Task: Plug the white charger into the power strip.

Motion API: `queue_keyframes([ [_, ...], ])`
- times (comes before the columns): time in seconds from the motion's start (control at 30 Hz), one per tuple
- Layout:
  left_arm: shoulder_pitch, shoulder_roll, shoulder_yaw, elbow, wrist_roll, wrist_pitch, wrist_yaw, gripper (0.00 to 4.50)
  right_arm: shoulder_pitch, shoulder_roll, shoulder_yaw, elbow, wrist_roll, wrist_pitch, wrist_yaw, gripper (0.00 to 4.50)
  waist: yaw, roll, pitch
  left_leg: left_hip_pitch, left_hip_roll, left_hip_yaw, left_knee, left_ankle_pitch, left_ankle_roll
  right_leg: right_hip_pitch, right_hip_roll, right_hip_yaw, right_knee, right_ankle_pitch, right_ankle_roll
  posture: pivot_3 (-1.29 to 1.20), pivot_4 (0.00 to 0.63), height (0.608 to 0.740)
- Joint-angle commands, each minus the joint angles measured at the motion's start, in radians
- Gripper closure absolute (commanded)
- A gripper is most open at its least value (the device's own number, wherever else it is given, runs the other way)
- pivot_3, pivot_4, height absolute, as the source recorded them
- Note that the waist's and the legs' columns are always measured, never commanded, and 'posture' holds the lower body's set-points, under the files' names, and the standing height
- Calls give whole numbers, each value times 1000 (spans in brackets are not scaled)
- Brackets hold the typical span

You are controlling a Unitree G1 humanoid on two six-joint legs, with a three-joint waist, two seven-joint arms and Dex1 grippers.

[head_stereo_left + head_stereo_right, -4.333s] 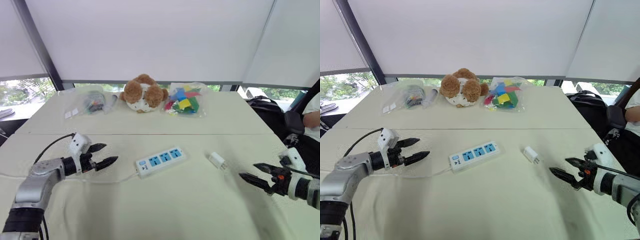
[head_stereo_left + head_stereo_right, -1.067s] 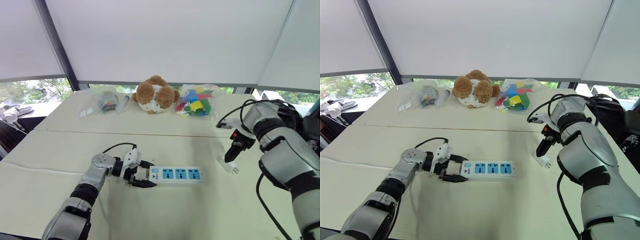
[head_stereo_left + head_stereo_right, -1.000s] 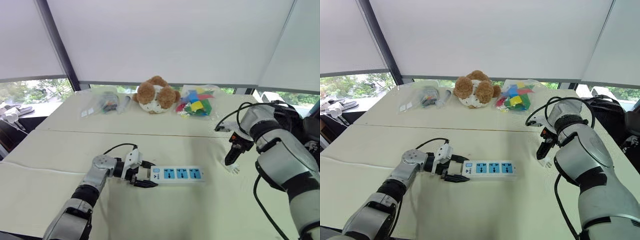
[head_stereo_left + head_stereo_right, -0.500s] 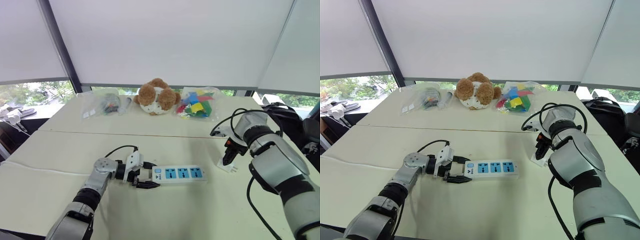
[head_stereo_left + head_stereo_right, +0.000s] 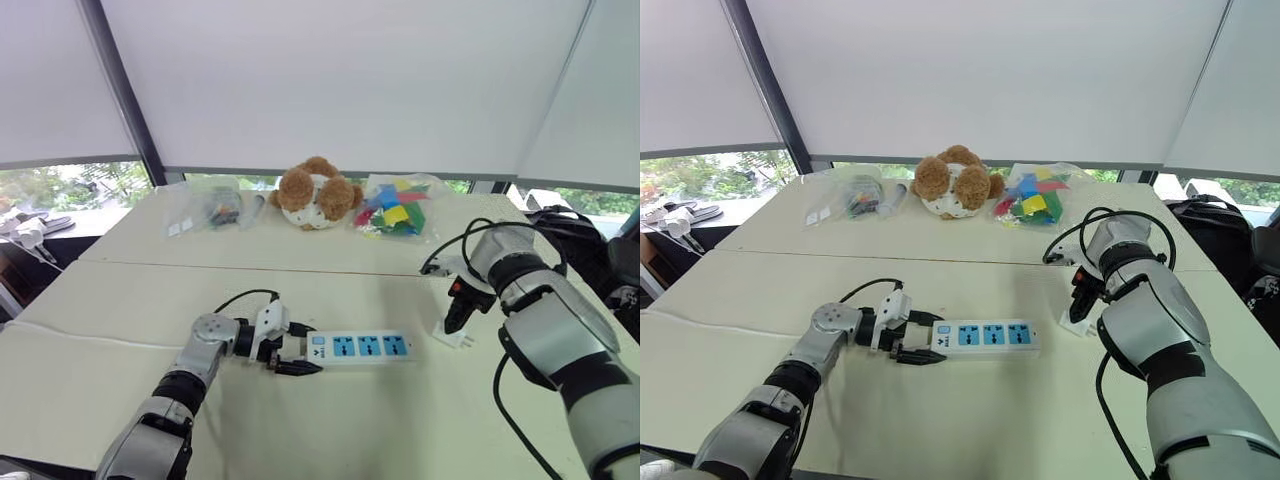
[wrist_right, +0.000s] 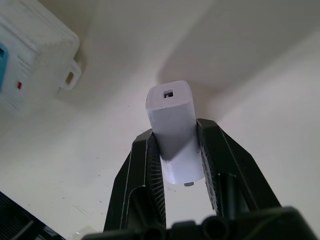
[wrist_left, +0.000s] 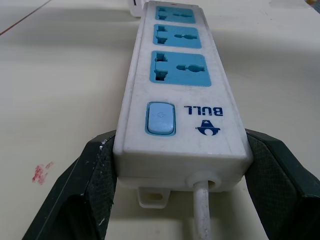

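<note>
Right gripper (image 6: 177, 150) newly clamped on the white charger (image 6: 171, 120), left gripper (image 7: 181, 182) gripping the power strip (image 7: 180, 95) as before.

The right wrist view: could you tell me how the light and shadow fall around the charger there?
Right wrist view: the white charger is lit on its end face, with a broad soft shadow on the table behind it. Left wrist view: even light on the power strip, no glare.
</note>
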Motion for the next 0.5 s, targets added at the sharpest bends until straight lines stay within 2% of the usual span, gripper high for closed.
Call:
queue_keyframes([
  [0.03,29,-33,-76,62,93,11,13,1491,-7,-53,-54,-88,26,-112,2,3891,-1,0,0,0,-1,-1,0,0,0,0,0,0,0,0,0,0,150,739],
  [0.17,18,-10,-70,72,71,40,-70,1491,13,-120,-172,-203,226,-141,3,3891,-4,0,0,-1,-6,-2,0,0,0,1,-5,0,0,0,6,0,150,739],
  [0.27,4,7,-77,95,83,35,-107,1491,111,-172,-292,-359,417,-181,3,3891,-7,0,0,-1,-7,-4,-1,0,0,1,-6,-1,-1,-1,8,0,150,739],
  [0.4,-78,29,-102,179,128,24,-148,1491,434,-188,-620,-708,725,-65,-15,3891,-5,-3,0,-2,-7,-8,-4,0,0,2,-5,-3,-3,-2,10,0,150,739],
  [0.5,-117,31,-95,225,130,20,-169,1491,594,-143,-728,-915,868,50,-59,3891,-14,-2,1,-3,-7,-12,-5,0,1,2,-5,-6,-3,-3,9,0,150,739],
])
